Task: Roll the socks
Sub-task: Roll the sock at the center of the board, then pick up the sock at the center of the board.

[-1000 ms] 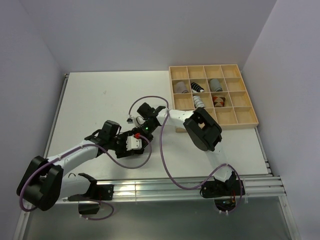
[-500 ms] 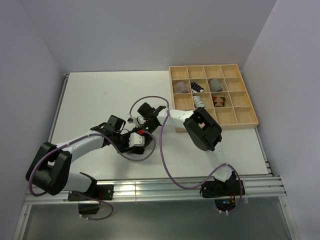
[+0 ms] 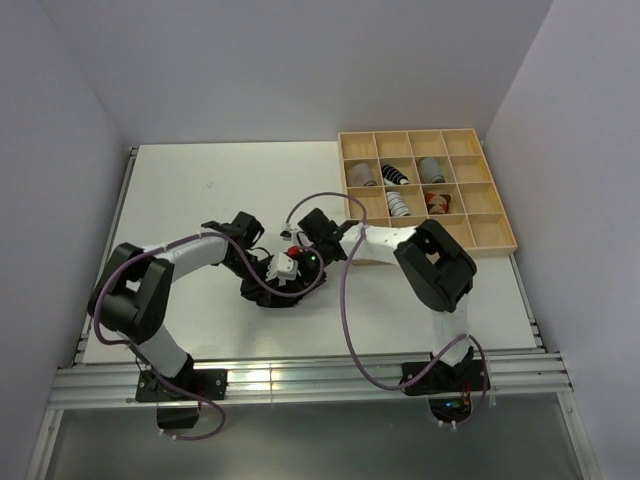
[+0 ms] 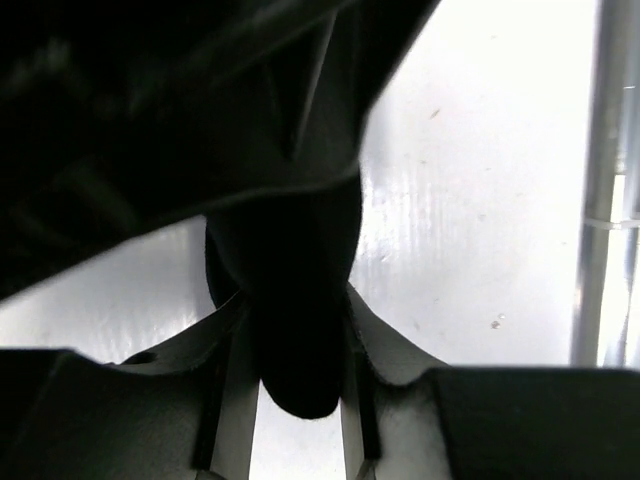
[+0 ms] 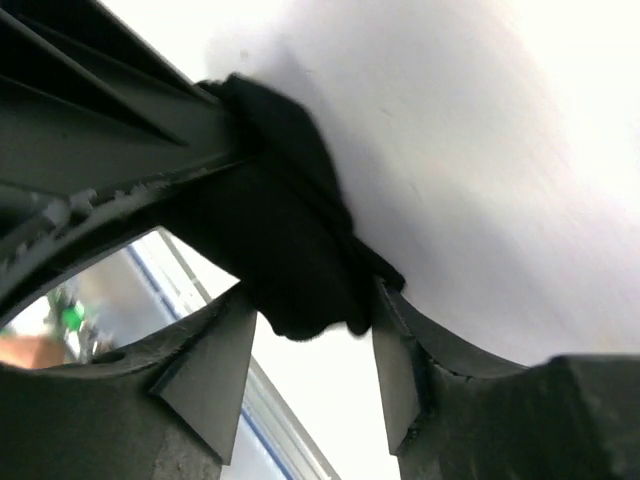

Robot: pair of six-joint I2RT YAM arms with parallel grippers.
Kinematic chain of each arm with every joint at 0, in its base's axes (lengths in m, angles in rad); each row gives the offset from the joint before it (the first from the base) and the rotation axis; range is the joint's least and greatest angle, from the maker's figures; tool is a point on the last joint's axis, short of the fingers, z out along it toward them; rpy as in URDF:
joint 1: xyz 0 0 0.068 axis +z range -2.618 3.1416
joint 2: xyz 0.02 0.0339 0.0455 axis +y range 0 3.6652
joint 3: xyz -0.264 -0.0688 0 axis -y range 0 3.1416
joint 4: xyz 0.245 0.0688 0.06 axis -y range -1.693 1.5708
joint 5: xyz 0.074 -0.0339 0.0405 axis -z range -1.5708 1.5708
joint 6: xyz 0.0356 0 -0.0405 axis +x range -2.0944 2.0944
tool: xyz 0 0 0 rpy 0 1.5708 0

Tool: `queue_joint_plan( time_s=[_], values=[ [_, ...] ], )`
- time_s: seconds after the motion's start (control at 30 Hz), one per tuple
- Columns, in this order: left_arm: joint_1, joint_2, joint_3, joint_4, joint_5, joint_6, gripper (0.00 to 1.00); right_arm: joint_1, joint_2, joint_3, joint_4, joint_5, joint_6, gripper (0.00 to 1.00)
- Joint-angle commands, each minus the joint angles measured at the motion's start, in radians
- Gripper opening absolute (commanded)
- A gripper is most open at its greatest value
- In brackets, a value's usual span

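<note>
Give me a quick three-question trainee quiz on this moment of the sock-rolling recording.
1. True or false: the black sock lies inside the wooden tray.
2. How many tray compartments hold a rolled sock? A) three B) five C) eight
3. Between which gripper's fingers does the black sock sit?

Key:
1. False. It is over the table, well away from the tray.
2. B.
3. Both. It sits between the fingers of the left gripper and of the right gripper.
</note>
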Motion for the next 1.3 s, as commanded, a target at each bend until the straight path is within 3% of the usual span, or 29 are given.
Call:
queue_joint_plan(
  time_s=[0.0,0.53,0.63,0.77,0.87,1.27],
  values=[
    [0.005,0.075,0.026,-0.189,0.026,0.030,0.31,0.016,-0.125,-0.087,0.183,0.164,0.038,0.58],
    [0.027,0.227,0.130,-0.310,0.027,0.024,0.32,0.017,-0.556,-0.586,0.547,0.470,0.263,0.61],
    [0.027,0.242,0.141,-0.318,0.030,0.022,0.31,0.031,-0.640,-0.659,0.614,0.538,0.254,0.61],
    [0.027,0.262,0.149,-0.320,0.026,0.019,0.31,0.149,-0.742,-0.680,0.593,0.718,0.164,0.61],
    [0.027,0.273,0.152,-0.320,0.021,0.018,0.31,0.249,-0.752,-0.666,0.570,0.888,0.086,0.62],
    [0.028,0.298,0.158,-0.323,0.021,0.016,0.31,0.559,-0.463,-0.451,0.512,1.086,-0.192,0.66]
  ],
)
